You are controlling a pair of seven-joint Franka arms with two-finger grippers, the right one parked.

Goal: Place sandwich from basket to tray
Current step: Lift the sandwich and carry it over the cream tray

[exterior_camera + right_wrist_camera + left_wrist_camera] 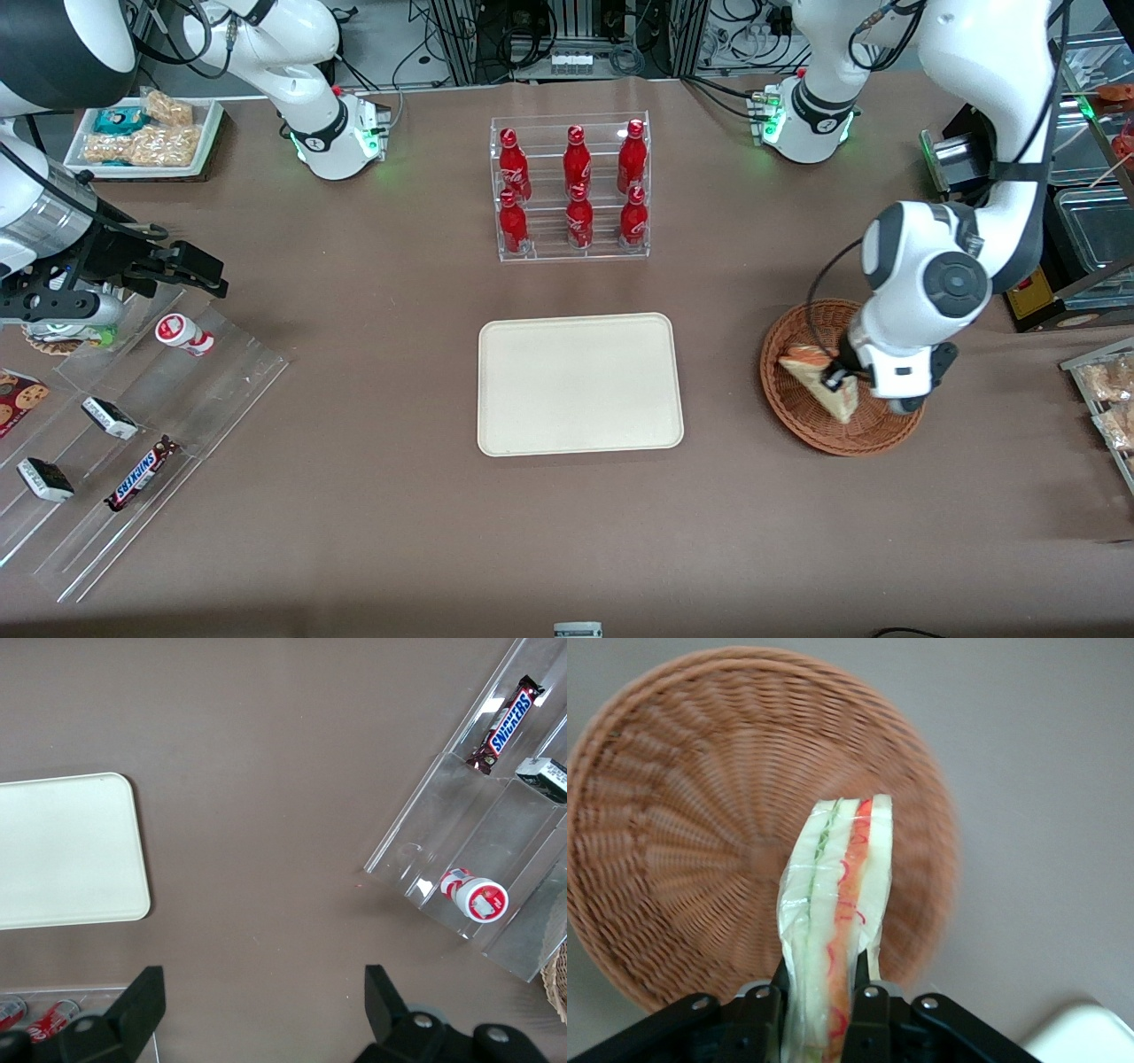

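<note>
Sandwich (pixel 833 921) sits clamped between the closed gripper (pixel 819 997) fingers above the basket (pixel 802 403); the tray (pixel 580 383) lies nearby.

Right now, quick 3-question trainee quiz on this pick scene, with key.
1. True or false: the gripper is shut on the sandwich.
2. The sandwich is above: A) the tray B) the basket C) the bottle rack
3. How many red bottles stand in the rack?

Key: 1 true; 2 B; 3 six.
</note>
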